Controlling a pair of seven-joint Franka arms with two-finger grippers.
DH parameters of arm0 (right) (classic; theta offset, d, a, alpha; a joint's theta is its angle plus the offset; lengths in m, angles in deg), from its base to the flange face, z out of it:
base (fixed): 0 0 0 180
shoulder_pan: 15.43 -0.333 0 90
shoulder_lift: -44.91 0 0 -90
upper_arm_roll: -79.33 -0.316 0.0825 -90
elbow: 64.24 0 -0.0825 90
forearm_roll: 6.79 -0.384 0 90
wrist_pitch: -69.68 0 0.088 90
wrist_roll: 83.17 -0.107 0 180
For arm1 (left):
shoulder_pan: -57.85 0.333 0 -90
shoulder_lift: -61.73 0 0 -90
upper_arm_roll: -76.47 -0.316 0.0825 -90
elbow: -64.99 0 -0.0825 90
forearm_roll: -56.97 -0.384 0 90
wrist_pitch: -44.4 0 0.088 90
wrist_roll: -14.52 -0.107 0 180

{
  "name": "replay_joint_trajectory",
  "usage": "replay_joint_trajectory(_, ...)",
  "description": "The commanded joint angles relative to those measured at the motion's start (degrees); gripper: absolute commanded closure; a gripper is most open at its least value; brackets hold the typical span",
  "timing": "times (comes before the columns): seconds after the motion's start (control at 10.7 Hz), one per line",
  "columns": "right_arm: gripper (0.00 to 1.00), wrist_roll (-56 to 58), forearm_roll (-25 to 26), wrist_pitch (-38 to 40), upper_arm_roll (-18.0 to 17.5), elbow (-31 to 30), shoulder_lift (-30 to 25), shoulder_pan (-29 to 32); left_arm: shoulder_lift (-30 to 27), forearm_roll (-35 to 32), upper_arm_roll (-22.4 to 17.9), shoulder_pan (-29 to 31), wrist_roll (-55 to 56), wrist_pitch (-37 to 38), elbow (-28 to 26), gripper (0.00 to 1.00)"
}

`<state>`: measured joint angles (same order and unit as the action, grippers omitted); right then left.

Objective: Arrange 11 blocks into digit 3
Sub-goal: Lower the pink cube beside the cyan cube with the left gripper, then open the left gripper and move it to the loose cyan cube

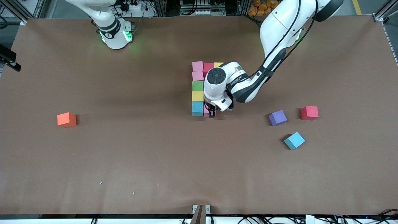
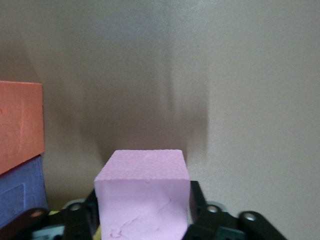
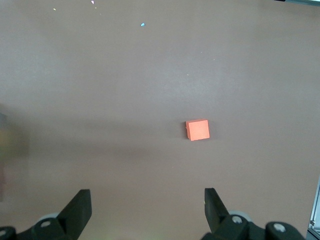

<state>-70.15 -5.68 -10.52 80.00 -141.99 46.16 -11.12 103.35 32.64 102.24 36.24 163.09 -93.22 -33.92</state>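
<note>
A partial figure of blocks stands mid-table: pink (image 1: pixel 197 66), red (image 1: pixel 208 66) and yellow (image 1: pixel 218 64) in the row farthest from the camera, then pink (image 1: pixel 197 76), green (image 1: pixel 197 86), yellow (image 1: pixel 197 96) and light blue (image 1: pixel 197 108) in a column. My left gripper (image 1: pixel 212 114) is down at the table beside the light blue block. Its fingers lie against the sides of a pink block (image 2: pixel 142 195), whose edge shows against the light blue one (image 1: pixel 205 110). The left arm hides the figure's middle. My right gripper (image 3: pixel 145 210) waits open and empty near its base.
Loose blocks lie toward the left arm's end: purple (image 1: pixel 277 118), red (image 1: pixel 309 112) and light blue (image 1: pixel 294 140), the last nearest the camera. A purple and an orange block of the figure show at the left wrist view's edge. An orange block (image 1: pixel 67 119) (image 3: pixel 198 130) sits toward the right arm's end.
</note>
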Motion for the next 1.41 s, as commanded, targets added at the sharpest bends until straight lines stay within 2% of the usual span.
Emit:
replay_joint_trajectory(0.0, 0.00, 0.3, -0.1, 0.2, -0.7, -0.3, -0.2, 0.8, -0.8, -2.2, -0.3, -0.3, 1.2, -0.8, -0.7, 0.00)
replay_joint_trajectory(0.19, 0.00, 0.3, -0.1, 0.0, -0.7, -0.3, -0.1, 0.8, -4.3, -2.2, -0.1, -0.3, 1.1, -0.1, -2.9, 0.00)
replay_joint_trajectory(0.37, 0.00, 0.9, -0.1, -0.2, -0.8, -0.8, 0.4, 0.7, -6.3, -2.4, -0.1, -0.6, 0.2, 0.2, -2.8, 0.00)
replay_joint_trajectory(0.75, 0.00, 0.8, -0.1, 0.3, -0.8, -1.3, -0.1, 0.6, -12.5, -1.6, 0.2, 0.9, -8.4, 6.1, -2.3, 0.00)
replay_joint_trajectory(0.94, 0.00, 0.9, 0.2, 0.3, -0.8, -1.7, -0.1, 0.6, -15.2, 0.0, 0.3, 4.2, -17.0, 8.3, -2.3, 0.00)
replay_joint_trajectory(1.12, 0.00, 0.5, 0.0, 0.0, -0.9, -1.4, -0.4, 0.7, -17.9, 6.4, 0.2, 7.0, -33.4, 14.8, -0.2, 0.00)
replay_joint_trajectory(1.31, 0.00, 0.3, -0.5, 0.0, -1.3, 0.3, -0.4, 0.6, -19.8, 9.2, 0.2, 11.8, -47.2, 21.4, 1.4, 0.00)
